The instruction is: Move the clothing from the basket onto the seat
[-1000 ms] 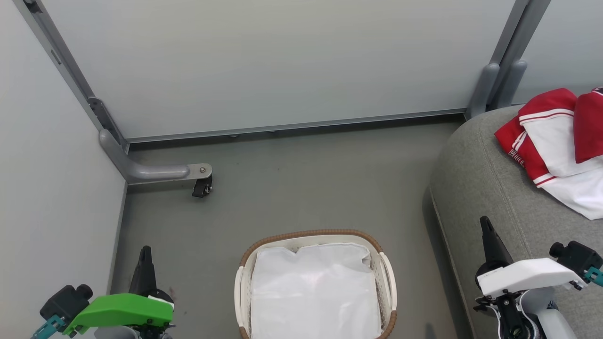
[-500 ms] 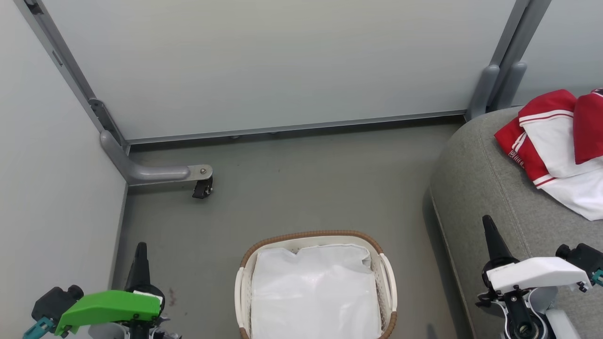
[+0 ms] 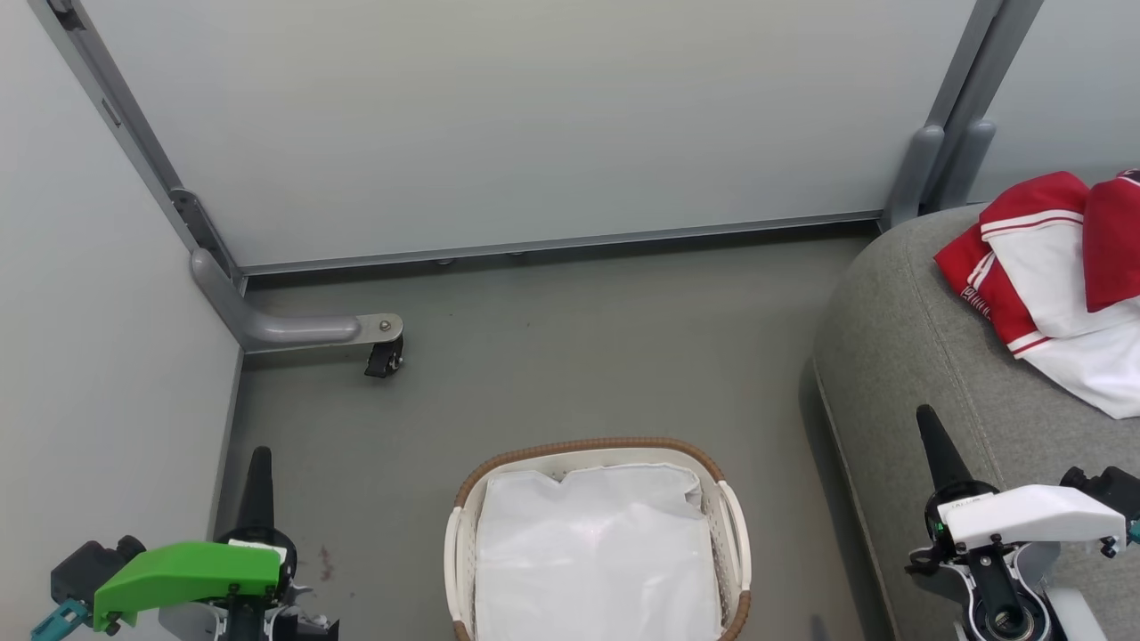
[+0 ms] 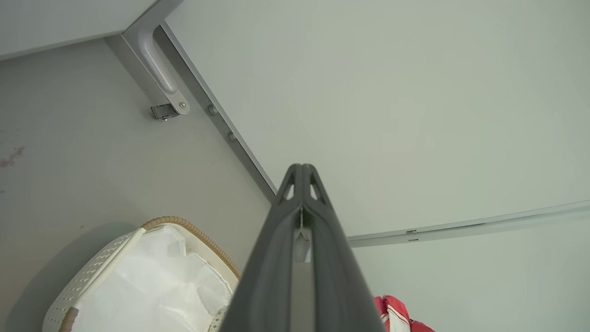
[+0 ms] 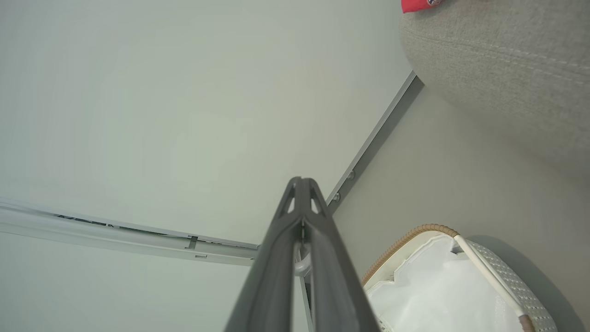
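Basket (image 3: 588, 443) apart from seat (image 3: 899, 356) edge; floor (image 3: 777, 463) between.

Grey floor (image 3: 579, 356): basket (image 3: 588, 443) stands on it, bottom centre. Small reddish mark (image 3: 325, 563), maybe stain, on floor to its left. Partition foot (image 3: 307, 328) with black caster (image 3: 383, 358) rests farther back left. At right, seat (image 3: 899, 356) carries red-and-white clothing (image 3: 1051, 267), heaped toward back.

Pale grey partition panels (image 3: 534, 125) meet at a corner above dull grey floor (image 3: 606, 347), a castored foot (image 3: 307, 329) protruding.
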Robot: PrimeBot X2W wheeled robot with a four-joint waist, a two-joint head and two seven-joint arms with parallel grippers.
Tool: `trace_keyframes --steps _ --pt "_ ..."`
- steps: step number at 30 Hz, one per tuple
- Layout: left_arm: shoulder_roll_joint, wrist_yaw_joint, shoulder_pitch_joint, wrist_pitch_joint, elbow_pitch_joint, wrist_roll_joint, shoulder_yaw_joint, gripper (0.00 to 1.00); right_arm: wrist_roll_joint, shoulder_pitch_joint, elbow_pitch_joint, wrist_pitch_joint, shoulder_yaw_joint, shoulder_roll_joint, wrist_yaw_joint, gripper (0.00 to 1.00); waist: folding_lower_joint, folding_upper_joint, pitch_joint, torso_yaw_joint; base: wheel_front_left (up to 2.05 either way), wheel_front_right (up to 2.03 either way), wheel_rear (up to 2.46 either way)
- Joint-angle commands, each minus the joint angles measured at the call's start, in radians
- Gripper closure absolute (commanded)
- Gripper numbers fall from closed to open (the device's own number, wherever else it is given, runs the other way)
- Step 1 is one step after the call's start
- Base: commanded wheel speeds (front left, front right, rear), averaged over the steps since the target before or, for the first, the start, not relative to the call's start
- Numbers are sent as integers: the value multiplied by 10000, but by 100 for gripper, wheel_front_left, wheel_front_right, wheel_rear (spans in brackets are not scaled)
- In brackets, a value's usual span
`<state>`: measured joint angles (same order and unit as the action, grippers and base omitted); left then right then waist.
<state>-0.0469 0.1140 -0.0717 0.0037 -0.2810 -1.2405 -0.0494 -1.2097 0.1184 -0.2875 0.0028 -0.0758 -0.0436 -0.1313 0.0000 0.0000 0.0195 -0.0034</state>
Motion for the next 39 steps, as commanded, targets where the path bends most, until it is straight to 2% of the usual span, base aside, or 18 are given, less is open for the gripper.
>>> trace_keyframes --steps 1,39 --pt "-41 36 -220 66 117 -226 -68 100 -275 -20 128 81 -47 -62 5 100 0 0 -4 1 0 0 0" --pt "-53 162 -392 892 326 -2947 -541 100 -3191 -116 381 899 -322 -87 5 100 0 0 -120 25 0 0 0"
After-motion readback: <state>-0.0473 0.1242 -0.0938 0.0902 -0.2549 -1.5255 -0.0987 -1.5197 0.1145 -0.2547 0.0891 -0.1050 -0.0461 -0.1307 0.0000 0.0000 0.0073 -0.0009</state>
